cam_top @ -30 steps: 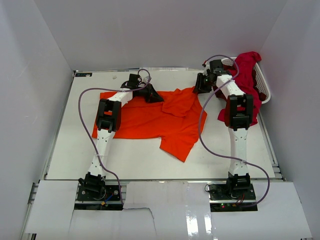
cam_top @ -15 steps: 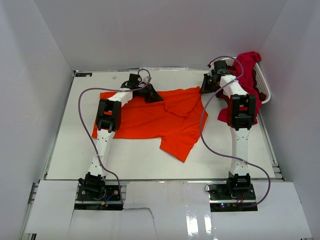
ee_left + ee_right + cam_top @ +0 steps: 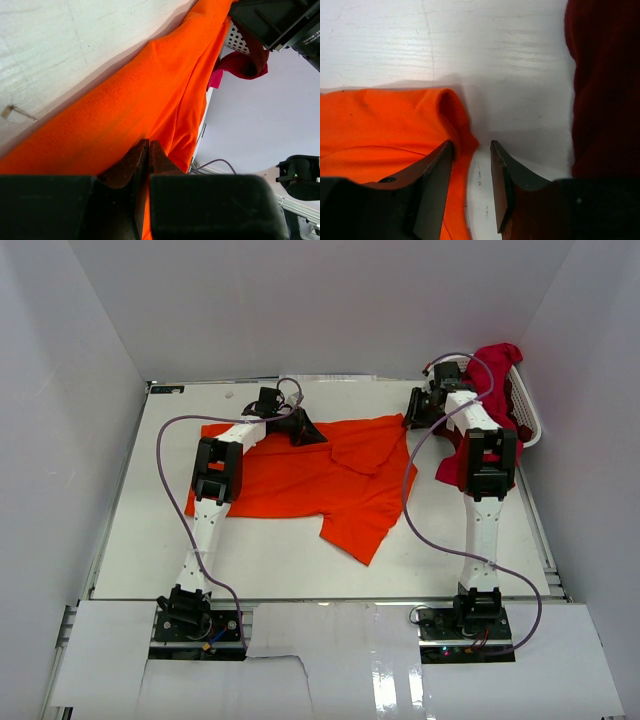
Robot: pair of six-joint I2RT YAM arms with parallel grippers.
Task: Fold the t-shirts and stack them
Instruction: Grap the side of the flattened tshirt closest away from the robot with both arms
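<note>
The bright orange t-shirt (image 3: pixel 300 475) lies spread on the table. My left gripper (image 3: pixel 303 430) is at its far edge and is shut on the orange cloth (image 3: pixel 125 115); the jaws (image 3: pixel 149 145) are pressed together with cloth between them. My right gripper (image 3: pixel 418 412) is open at the shirt's far right corner. In the right wrist view that corner (image 3: pixel 445 115) lies between the open fingertips (image 3: pixel 472 146), with bare table under the right one. A crimson red t-shirt (image 3: pixel 495 370) hangs over the basket. Dark red cloth (image 3: pixel 605 85) lies just right of the right gripper.
The white plastic laundry basket (image 3: pixel 528 420) stands at the far right edge against the wall, and its perforated wall (image 3: pixel 235 40) shows in the left wrist view. White walls enclose the table on three sides. Purple cables loop off both arms.
My right gripper has moved right, towards the basket, and the orange shirt's far right corner has spread out that way with it. The left arm has not moved.
</note>
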